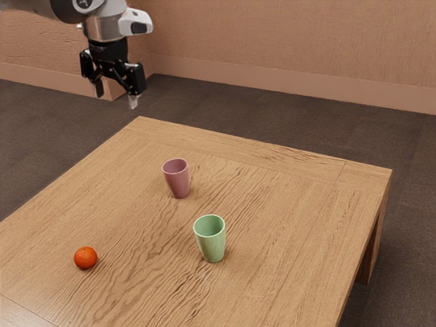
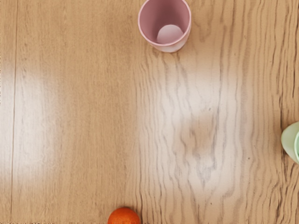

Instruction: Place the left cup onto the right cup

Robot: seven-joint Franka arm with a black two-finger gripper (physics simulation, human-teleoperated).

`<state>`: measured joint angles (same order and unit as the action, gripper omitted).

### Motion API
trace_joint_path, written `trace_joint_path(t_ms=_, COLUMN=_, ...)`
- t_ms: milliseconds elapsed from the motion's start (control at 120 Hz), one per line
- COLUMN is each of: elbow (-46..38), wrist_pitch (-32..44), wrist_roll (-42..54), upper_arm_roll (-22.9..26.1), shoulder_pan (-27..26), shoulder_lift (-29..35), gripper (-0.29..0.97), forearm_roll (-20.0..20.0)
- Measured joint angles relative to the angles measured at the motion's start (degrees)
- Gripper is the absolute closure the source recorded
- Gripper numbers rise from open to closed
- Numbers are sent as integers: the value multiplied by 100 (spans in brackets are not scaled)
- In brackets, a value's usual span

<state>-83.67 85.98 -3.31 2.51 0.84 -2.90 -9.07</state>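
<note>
Two cups stand upright on the wooden table (image 1: 293,204). The pink cup (image 1: 176,177) is near the table's middle. Nearer the front and a little toward the exterior view's right is the green cup (image 1: 210,238). My gripper (image 1: 116,95) hangs high above the table's far left corner, open, with nothing between its fingers and well clear of both cups. From the wrist view I look down into the empty pink cup (image 2: 164,23), and a sliver of the green cup (image 2: 292,141) shows at the picture's edge.
An orange (image 1: 85,257) lies on the table toward the exterior view's left front, also seen as the orange (image 2: 124,216) in the wrist view. Bare wood (image 2: 93,116) spreads between the cups and the orange. Dark floor surrounds the table.
</note>
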Motion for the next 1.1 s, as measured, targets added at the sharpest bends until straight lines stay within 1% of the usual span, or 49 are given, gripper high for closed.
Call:
trace_joint_path(t_ms=142, elbow=-2, wrist_pitch=92, wrist_roll=39, upper_arm_roll=-10, shoulder_pan=105, shoulder_lift=-102, gripper=0, forearm_roll=-17)
trace_joint_path(t_ms=542, elbow=75, wrist_pitch=1260, wrist_roll=97, upper_arm_roll=-101, shoulder_pan=57, shoulder_lift=-1394, gripper=0, forearm_roll=14)
trace_joint_path(t_ms=717, elbow=417, wrist_pitch=1585, wrist_roll=98, upper_arm_roll=-106, shoulder_pan=51, shoulder_lift=-1992, gripper=0, forearm_roll=89)
trace_joint_path(t_ms=1100, elbow=463, wrist_pitch=2475, wrist_roll=29, upper_arm_roll=-101, shoulder_pan=48, shoulder_lift=-2771, gripper=0, forearm_roll=194)
